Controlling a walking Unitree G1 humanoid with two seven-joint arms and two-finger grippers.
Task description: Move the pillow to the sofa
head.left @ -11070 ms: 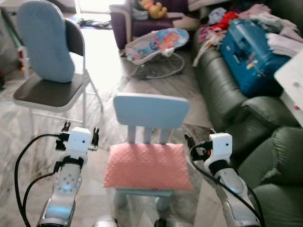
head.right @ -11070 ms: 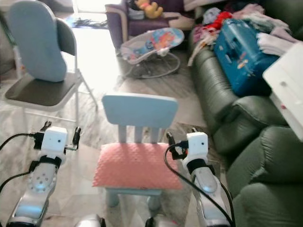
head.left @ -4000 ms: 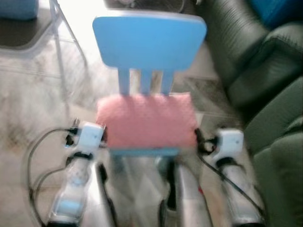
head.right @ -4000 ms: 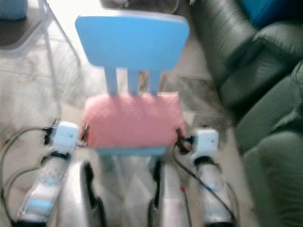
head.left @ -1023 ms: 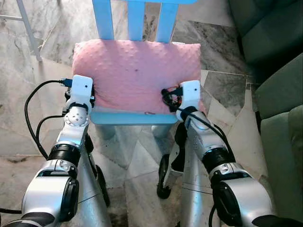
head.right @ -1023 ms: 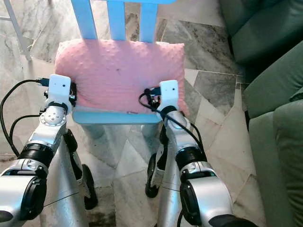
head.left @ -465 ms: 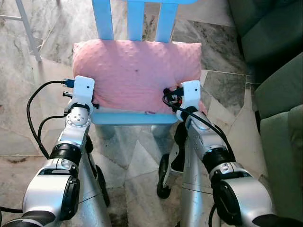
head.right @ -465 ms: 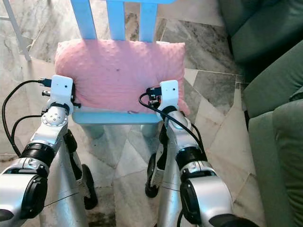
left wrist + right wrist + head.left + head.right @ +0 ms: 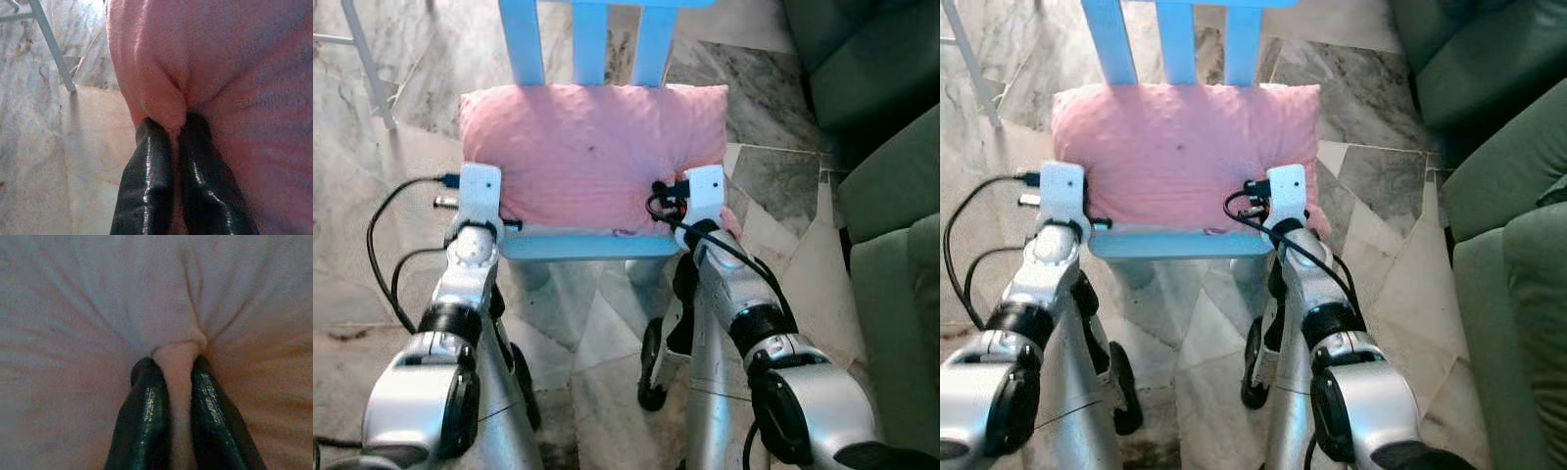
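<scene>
A pink dotted pillow (image 9: 592, 147) lies on the seat of a small light-blue chair (image 9: 578, 245). My left gripper (image 9: 172, 133) is shut on a pinched fold at the pillow's left front corner. At the right front edge, my right gripper (image 9: 175, 363) is shut on a fold of the same pillow (image 9: 161, 293). From the head camera both wrists (image 9: 480, 191) (image 9: 703, 191) rest against the pillow's near edge, one on each side. A dark green sofa (image 9: 881, 186) stands to the right.
The chair's slatted back (image 9: 589, 39) rises beyond the pillow. Marble floor (image 9: 372, 157) lies around the chair. A metal chair leg (image 9: 367, 64) stands at the far left. My own legs (image 9: 700, 392) are just below the chair's front edge.
The left wrist has moved well down to the pillow's corner. The pillow's near edge still lies on the seat. The right gripper has kept its hold.
</scene>
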